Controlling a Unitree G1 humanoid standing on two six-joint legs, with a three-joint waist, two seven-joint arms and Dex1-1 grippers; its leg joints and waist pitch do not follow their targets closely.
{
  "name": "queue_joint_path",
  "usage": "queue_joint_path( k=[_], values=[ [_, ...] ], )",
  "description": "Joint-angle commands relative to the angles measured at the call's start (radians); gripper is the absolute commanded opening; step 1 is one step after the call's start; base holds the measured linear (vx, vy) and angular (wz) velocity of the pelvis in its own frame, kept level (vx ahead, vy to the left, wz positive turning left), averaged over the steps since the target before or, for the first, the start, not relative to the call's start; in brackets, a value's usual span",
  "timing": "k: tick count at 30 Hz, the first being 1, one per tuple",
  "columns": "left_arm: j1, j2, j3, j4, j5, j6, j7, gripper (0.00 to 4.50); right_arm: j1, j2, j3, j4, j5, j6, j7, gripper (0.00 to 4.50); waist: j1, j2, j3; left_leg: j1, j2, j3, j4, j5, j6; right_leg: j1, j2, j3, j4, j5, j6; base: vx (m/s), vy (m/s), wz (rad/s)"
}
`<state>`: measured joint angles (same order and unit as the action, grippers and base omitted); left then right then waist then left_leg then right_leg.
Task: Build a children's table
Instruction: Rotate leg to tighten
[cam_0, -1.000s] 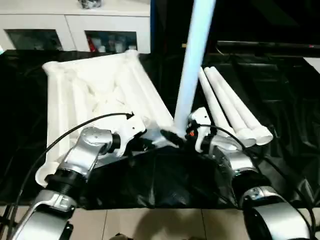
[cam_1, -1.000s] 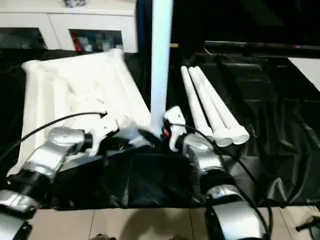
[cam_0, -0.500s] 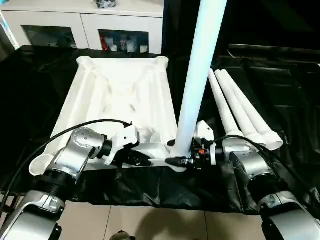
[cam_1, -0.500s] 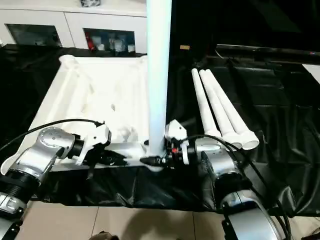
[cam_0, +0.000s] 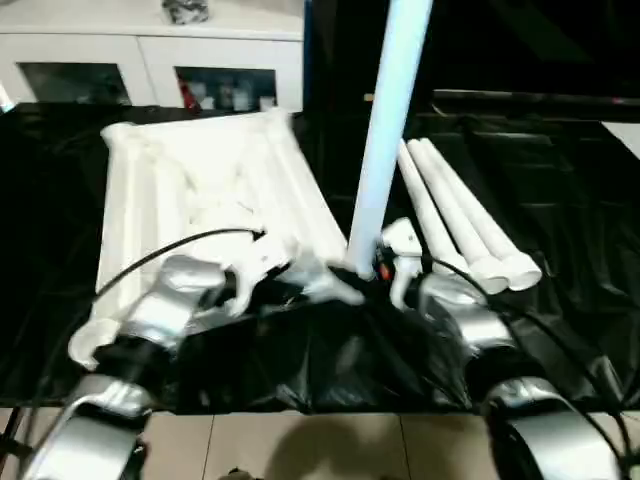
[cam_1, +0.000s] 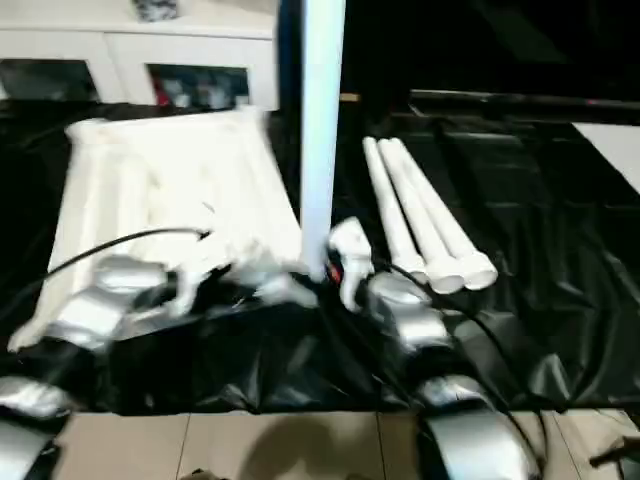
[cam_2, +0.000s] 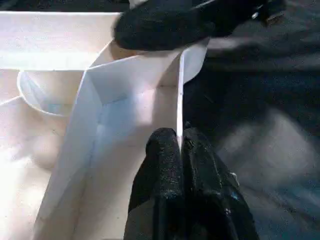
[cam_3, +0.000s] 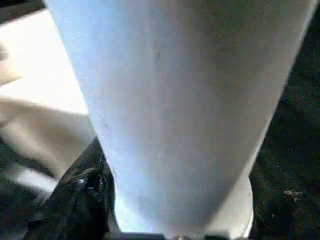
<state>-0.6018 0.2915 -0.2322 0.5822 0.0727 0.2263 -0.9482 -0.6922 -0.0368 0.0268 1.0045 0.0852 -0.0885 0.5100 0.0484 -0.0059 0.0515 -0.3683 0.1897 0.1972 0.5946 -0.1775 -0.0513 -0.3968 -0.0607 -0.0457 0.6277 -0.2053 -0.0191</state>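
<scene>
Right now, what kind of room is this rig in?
Probably a home-like test room: a white cabinet with glass doors at the back, black sheeting over the work surface, pale floor tiles in front.

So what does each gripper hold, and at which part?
Left gripper pinches the tabletop's thin rim. Right gripper holds the upright leg near its base.

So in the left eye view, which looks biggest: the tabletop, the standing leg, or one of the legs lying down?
1. Tabletop, largest.
2. Standing leg, though it rises toward the camera, so that is unsure.
3. One lying leg, smallest.
</scene>
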Motion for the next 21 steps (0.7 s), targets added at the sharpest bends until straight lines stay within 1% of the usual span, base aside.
queue_joint_path(
  k=[1, 2, 3, 5, 7, 8, 11, 12, 14, 15, 16, 17, 18, 19, 20, 21],
  values=[
    [-0.016, -0.053, -0.002, -0.033, -0.013, 0.011, 0.057, 0.00, -0.001, 0.048, 0.025, 0.058, -0.025, 0.036, -0.076, 2.73, 0.000, -0.003, -0.054, 0.017, 0.045, -0.029, -0.079, -0.284, -0.021, 0.027, -0.088, 0.051, -0.100, -0.344, -0.181, 0.000, 0.000, 0.00],
    [-0.016, -0.053, -0.002, -0.033, -0.013, 0.011, 0.057, 0.00, -0.001, 0.048, 0.025, 0.058, -0.025, 0.036, -0.076, 2.73, 0.001, -0.001, -0.057, 0.013, 0.044, -0.027, -0.077, -0.258, -0.008, 0.031, -0.087, 0.051, -0.096, -0.288, -0.190, 0.000, 0.000, 0.00],
    [0.000, -0.071, -0.017, -0.062, -0.009, 0.023, 0.058, 0.00, -0.010, 0.065, 0.020, 0.071, -0.028, 0.019, -0.096, 2.73, 0.001, -0.004, -0.057, 0.012, 0.044, -0.026, -0.077, -0.249, -0.002, 0.032, -0.087, 0.051, -0.095, -0.271, -0.191, 0.000, 0.000, 0.00],
    [0.010, -0.081, -0.026, -0.075, -0.013, 0.026, 0.051, 0.00, -0.013, 0.077, 0.010, 0.076, -0.022, 0.002, -0.077, 3.43, 0.003, -0.004, -0.059, 0.009, 0.045, -0.023, -0.075, -0.213, 0.017, 0.036, -0.086, 0.050, -0.090, -0.207, -0.204, 0.000, 0.000, 0.00],
    [0.012, -0.083, -0.028, -0.075, -0.012, 0.026, 0.051, 0.00, -0.017, 0.082, 0.004, 0.082, -0.020, -0.012, -0.064, 3.50, 0.003, -0.003, -0.060, 0.008, 0.044, -0.022, -0.074, -0.199, 0.024, 0.037, -0.085, 0.049, -0.087, -0.181, -0.211, 0.000, 0.000, 0.00],
    [0.013, -0.082, -0.029, -0.075, -0.010, 0.026, 0.048, 0.00, -0.019, 0.082, 0.007, 0.083, -0.023, -0.018, -0.058, 3.63, 0.004, -0.003, -0.059, 0.009, 0.045, -0.022, -0.075, -0.198, 0.030, 0.038, -0.084, 0.049, -0.087, -0.171, -0.215, 0.000, 0.000, 0.00],
    [0.018, -0.066, -0.037, -0.082, -0.023, 0.016, 0.016, 0.00, -0.025, 0.075, 0.008, 0.087, -0.023, -0.037, -0.022, 3.98, 0.004, 0.000, -0.057, 0.010, 0.046, -0.022, -0.077, -0.220, 0.026, 0.037, -0.085, 0.049, -0.090, -0.192, -0.217, 0.000, 0.000, 0.00],
    [0.022, -0.057, -0.039, -0.087, -0.025, 0.009, 0.001, 0.00, -0.026, 0.067, 0.012, 0.086, -0.020, -0.046, -0.003, 4.10, 0.003, -0.001, -0.057, 0.010, 0.046, -0.022, -0.077, -0.224, 0.025, 0.038, -0.084, 0.049, -0.090, -0.194, -0.217, 0.000, 0.000, 0.00],
    [0.025, -0.048, -0.038, -0.092, -0.031, 0.004, -0.018, 0.00, -0.022, 0.056, 0.018, 0.077, -0.018, -0.055, 0.032, 4.10, 0.002, 0.001, -0.058, 0.009, 0.046, -0.023, -0.077, -0.222, 0.025, 0.039, -0.086, 0.050, -0.089, -0.191, -0.218, 0.000, 0.000, 0.00],
    [0.031, -0.032, -0.039, -0.101, -0.042, -0.005, -0.056, 0.00, -0.013, 0.036, 0.026, 0.060, -0.011, -0.063, 0.102, 4.10, 0.002, -0.001, -0.059, 0.009, 0.045, -0.021, -0.076, -0.216, 0.030, 0.040, -0.085, 0.049, -0.088, -0.177, -0.222, 0.000, 0.000, 0.00],
    [0.031, -0.032, -0.039, -0.101, -0.042, -0.005, -0.056, 0.00, -0.013, 0.036, 0.026, 0.060, -0.011, -0.063, 0.102, 4.10, 0.003, 0.001, -0.060, 0.008, 0.046, -0.022, -0.075, -0.208, 0.038, 0.042, -0.085, 0.049, -0.086, -0.159, -0.227, 0.000, 0.000, 0.00],
    [0.036, -0.011, -0.043, -0.106, -0.053, -0.024, -0.103, 0.00, 0.004, 0.010, 0.041, 0.032, -0.002, -0.066, 0.201, 4.10, 0.003, 0.004, -0.060, 0.008, 0.046, -0.022, -0.074, -0.201, 0.046, 0.043, -0.085, 0.049, -0.084, -0.139, -0.234, 0.000, 0.000, 0.00],
    [0.041, 0.003, -0.045, -0.114, -0.060, -0.031, -0.138, 0.00, 0.017, -0.010, 0.054, 0.011, 0.001, -0.074, 0.282, 4.10, 0.004, 0.003, -0.060, 0.008, 0.046, -0.021, -0.074, -0.200, 0.050, 0.043, -0.083, 0.048, -0.084, -0.131, -0.236, 0.000, 0.000, 0.00],
    [0.044, 0.015, -0.046, -0.118, -0.066, -0.034, -0.163, 0.00, 0.029, -0.027, 0.066, -0.010, 0.003, -0.079, 0.340, 4.10, 0.004, 0.004, -0.061, 0.007, 0.047, -0.021, -0.073, -0.194, 0.056, 0.045, -0.082, 0.048, -0.082, -0.115, -0.239, 0.000, 0.000, 0.00],
    [0.047, 0.028, -0.049, -0.120, -0.071, -0.049, -0.192, 0.00, 0.041, -0.044, 0.076, -0.032, 0.011, -0.074, 0.399, 4.10, 0.010, 0.005, -0.062, 0.006, 0.050, -0.018, -0.070, -0.168, 0.072, 0.046, -0.081, 0.046, -0.075, -0.065, -0.253, 0.000, 0.000, 0.00],
    [0.048, 0.034, -0.051, -0.120, -0.073, -0.058, -0.207, 0.00, 0.046, -0.053, 0.081, -0.042, 0.015, -0.072, 0.430, 4.10, 0.013, 0.006, -0.062, 0.007, 0.051, -0.017, -0.070, -0.164, 0.076, 0.044, -0.080, 0.044, -0.075, -0.059, -0.259, 0.000, 0.000, 0.00]
  ],
)
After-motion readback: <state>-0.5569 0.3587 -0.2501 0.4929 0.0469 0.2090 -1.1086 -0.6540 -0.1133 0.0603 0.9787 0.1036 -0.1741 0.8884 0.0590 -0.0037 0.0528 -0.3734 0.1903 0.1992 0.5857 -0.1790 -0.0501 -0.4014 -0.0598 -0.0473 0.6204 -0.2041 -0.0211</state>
